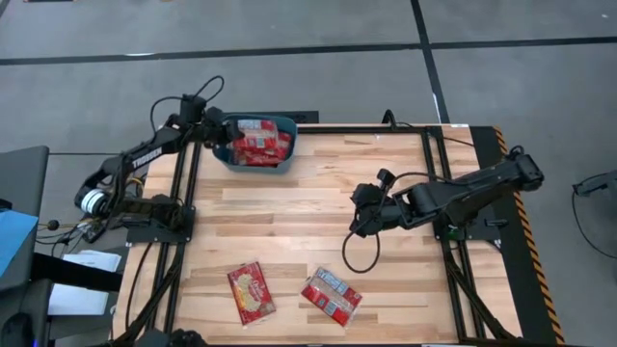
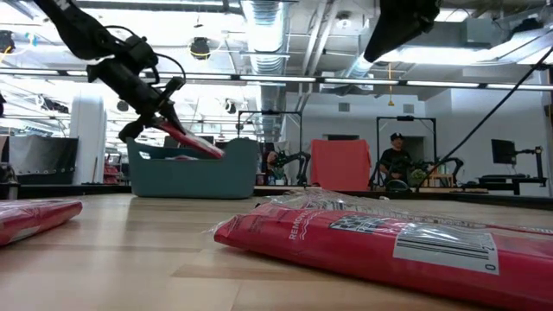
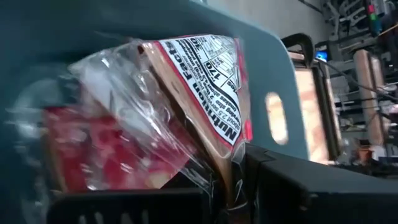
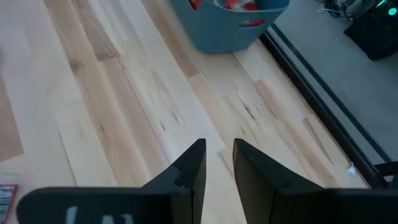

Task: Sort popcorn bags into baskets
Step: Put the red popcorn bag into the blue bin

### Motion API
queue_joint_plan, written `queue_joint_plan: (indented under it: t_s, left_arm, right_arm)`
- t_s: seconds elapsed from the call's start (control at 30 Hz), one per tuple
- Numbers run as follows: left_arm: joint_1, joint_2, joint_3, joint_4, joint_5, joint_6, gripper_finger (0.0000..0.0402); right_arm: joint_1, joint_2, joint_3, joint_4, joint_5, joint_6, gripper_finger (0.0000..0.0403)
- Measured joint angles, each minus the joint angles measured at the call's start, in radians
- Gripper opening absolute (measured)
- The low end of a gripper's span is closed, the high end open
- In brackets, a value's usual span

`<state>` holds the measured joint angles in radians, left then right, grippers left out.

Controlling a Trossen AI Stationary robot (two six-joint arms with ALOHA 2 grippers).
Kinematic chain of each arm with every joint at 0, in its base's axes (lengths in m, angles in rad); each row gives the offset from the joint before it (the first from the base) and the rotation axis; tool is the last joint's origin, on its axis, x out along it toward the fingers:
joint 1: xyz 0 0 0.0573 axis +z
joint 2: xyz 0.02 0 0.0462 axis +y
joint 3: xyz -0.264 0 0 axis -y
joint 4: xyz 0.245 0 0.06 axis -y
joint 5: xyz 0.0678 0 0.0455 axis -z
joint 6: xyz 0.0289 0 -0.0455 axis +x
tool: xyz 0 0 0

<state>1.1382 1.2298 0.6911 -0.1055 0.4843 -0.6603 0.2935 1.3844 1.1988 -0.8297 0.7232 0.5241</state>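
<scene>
On the wooden tabletop, seen from above, two popcorn bags lie at the near edge. One red bag is at about 7 o'clock from the tabletop's middle, its printed face up. The second bag lies just beside it, at about 6 o'clock, turned at an angle, with a pale label panel showing. They are near each other but apart. In the low view the second bag fills the foreground and the first shows at the side.

Farther in, near the tabletop's middle, the right pincer hangs over bare wood, well apart from both bags. In its own wrist view the right pincer has its two dark fingers close together with a narrow gap between them, and they hold nothing.

At the far edge, at about 11 o'clock, the teal basket stands with several red bags inside it. The left pincer is at the basket's left rim. It is pressed together on a held bag, which shows its nutrition panel and clear wrap and is inside the basket walls. In the low view this held bag is tilted, with its lower end past the basket rim.
</scene>
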Motion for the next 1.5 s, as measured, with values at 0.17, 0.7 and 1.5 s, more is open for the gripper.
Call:
queue_joint_plan:
  t_s: [0.17, 0.7, 1.5]
  left_arm:
    - [0.004, 0.014, 0.015, -0.005, -0.007, 0.009, 0.0031]
    - [0.004, 0.017, 0.024, 0.064, 0.008, 0.057, 0.0179]
    - [0.012, 0.014, 0.28, -0.475, -0.084, 0.363, 0.0183]
  right_arm:
    - [0.0, 0.011, 0.0, 0.004, -0.009, 0.001, 0.0107]
    - [-0.002, 0.01, 0.0, 0.01, -0.009, 0.001, 0.0107]
    - [0.04, 0.042, 0.001, 0.143, -0.19, 0.026, 0.0107]
